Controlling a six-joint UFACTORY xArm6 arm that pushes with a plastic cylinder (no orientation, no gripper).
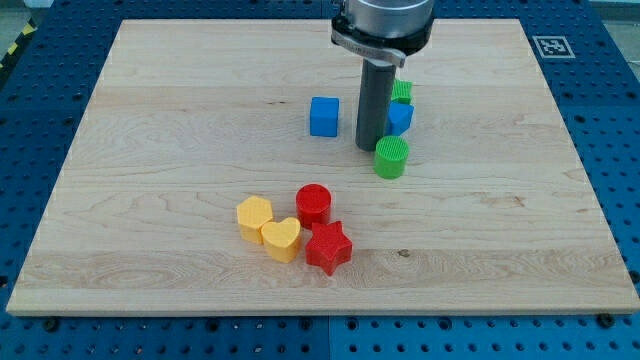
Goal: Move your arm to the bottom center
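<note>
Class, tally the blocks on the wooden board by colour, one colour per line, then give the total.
Blue: 2, the blue cube and a blue block partly hidden behind the rod.
Green: 2, the green cylinder and a green block partly hidden.
Red: 2, the red cylinder and the red star.
Yellow: 2, the yellow hexagon and the yellow heart.
Total: 8

A lab: wooden board (pixel 150 200) on blue perforated bench (pixel 610 150).

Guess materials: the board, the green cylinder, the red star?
Board: looks like pale wood with a matte finish; grain lines and plank seams show.
Green cylinder: probably plastic, possibly 3D-printed; fine vertical ribbing on its side.
Red star: likely plastic too; uniform colour, dull sheen.
</note>
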